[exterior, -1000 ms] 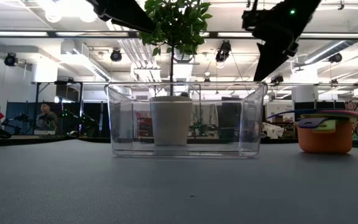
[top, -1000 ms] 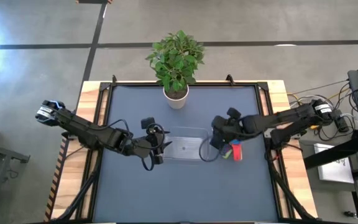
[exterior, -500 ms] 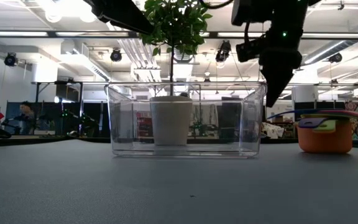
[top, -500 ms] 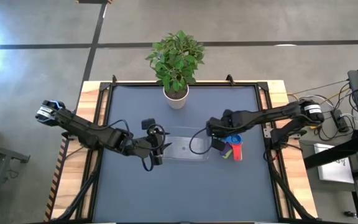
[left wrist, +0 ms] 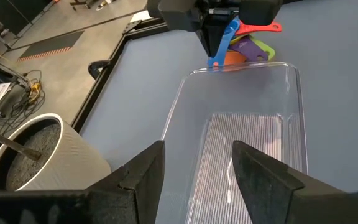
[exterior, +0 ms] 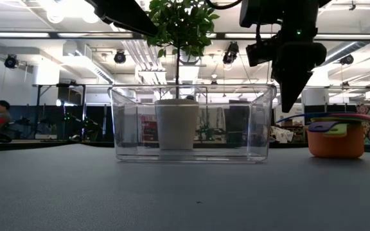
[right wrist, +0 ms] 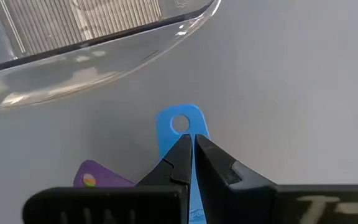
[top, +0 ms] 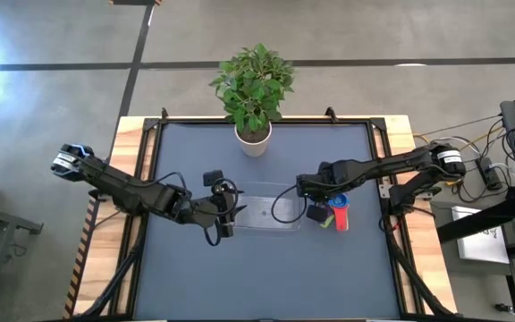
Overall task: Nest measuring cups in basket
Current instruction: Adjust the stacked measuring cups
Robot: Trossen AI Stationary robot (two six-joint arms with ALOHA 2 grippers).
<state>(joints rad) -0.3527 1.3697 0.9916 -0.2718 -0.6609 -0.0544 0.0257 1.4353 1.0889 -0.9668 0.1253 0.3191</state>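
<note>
The right gripper (right wrist: 191,144) has its fingers shut and empty above the flat handle of the blue cup (right wrist: 180,127), just beside the basket's (left wrist: 241,155) right end. The basket holds no cups; the left gripper (left wrist: 197,168), fingers partly spread and holding nothing, hangs over its left end. The cups (exterior: 336,135) sit stacked on the desk right of the basket, their bowls largely hidden by the orange one.

Clear basket (left wrist: 241,130) with ribbed base. Blue cup handle (right wrist: 180,124) below black right claw (right wrist: 190,149). Orange cup (exterior: 335,142), red handle (left wrist: 258,27), purple handle (right wrist: 95,177). Dark grey-blue desk (top: 195,268).
</note>
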